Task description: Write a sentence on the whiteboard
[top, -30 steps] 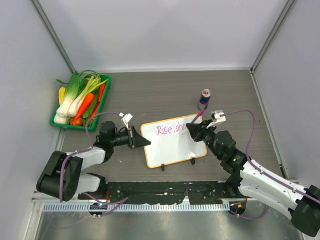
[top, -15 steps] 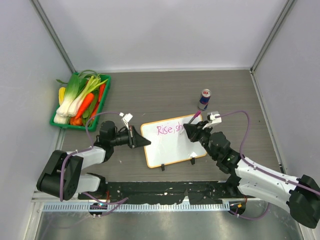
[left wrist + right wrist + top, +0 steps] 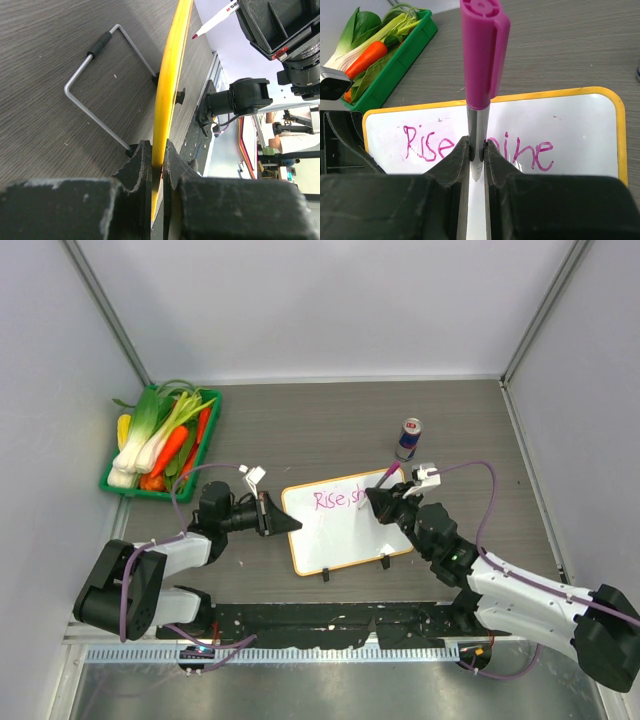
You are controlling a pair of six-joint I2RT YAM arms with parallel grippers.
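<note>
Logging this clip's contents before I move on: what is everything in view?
white rectangular whiteboard with orange-yellow frame: one, centre of table
handwritten sentence: one, magenta, along the whiteboard's upper part
silver marker with magenta cap: one, in the right gripper, over the whiteboard
blue, red and silver drink can: one, upright beyond the whiteboard's right corner
green plastic tray: one, far left of table
vegetables: several, green, white, orange, yellow, in the tray
grey wood-grain table: one, under everything
left gripper: one, black, shut on the whiteboard's edge
right gripper: one, black, shut on the marker
</note>
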